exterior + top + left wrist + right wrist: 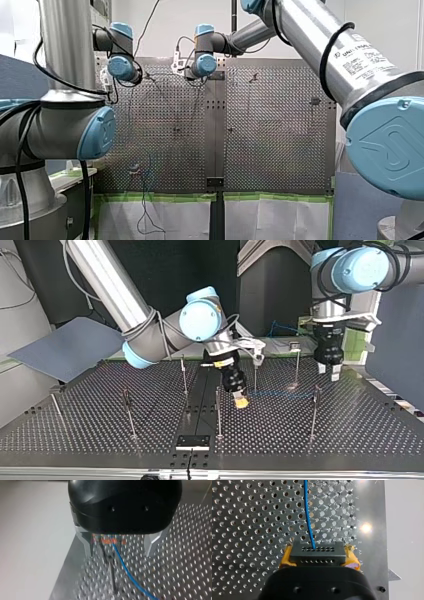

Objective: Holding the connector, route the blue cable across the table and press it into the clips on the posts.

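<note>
In the right wrist view my right gripper [318, 561] is shut, its yellow pads [287, 555] clamped on the black connector [317, 552]. The blue cable [308, 512] leaves the connector and runs ahead over the perforated table [249, 530]. In the top view my right gripper [241, 401] hovers low near the table's middle, and the cable [280, 394] stretches toward the view's right. My left gripper [328, 371] hangs open there. In the left wrist view my left gripper [121, 554] has its metal fingers [90, 546] straddling a post [112, 570] and the cable [125, 567]. Whether the cable sits in its clip I cannot tell.
Several thin posts [314, 412] stand across the table, among them one by the right gripper [218, 412] and one farther back [297, 365]. A black plate [192, 442] lies at the near edge. A grey board [65, 347] leans beyond the table's left in the top view.
</note>
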Robot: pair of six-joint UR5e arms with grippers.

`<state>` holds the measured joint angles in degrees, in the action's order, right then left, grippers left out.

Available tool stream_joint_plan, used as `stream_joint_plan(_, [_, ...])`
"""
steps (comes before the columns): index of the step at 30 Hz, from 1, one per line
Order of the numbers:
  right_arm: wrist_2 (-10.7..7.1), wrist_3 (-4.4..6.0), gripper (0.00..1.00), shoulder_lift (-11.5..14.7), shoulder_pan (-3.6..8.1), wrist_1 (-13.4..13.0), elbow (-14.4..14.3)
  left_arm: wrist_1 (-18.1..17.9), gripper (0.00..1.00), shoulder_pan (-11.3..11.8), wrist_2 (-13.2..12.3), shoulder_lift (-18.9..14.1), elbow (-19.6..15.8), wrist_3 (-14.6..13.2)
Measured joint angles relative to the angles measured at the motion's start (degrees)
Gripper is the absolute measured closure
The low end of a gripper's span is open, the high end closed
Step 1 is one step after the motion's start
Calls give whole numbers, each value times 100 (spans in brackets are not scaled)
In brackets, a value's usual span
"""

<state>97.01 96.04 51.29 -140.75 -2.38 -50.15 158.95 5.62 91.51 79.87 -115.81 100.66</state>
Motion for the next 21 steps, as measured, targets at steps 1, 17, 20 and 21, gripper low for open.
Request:
stream_joint_plan(1, [4, 4, 100, 0, 5, 0, 0, 56, 0, -24, -47, -57, -1, -57])
stream_joint_plan(17, [11, 19, 100, -1, 27, 8, 1, 523, 0, -331, -603, -151, 143, -399])
stream_joint_plan(20, [7, 20, 100, -1, 28, 4, 0, 509, 0, -372, -615, -33, 275, -408])
stream_joint_plan(21, [5, 21, 100, -1, 27, 3, 0, 506, 0, -386, -615, 8, 315, -414])
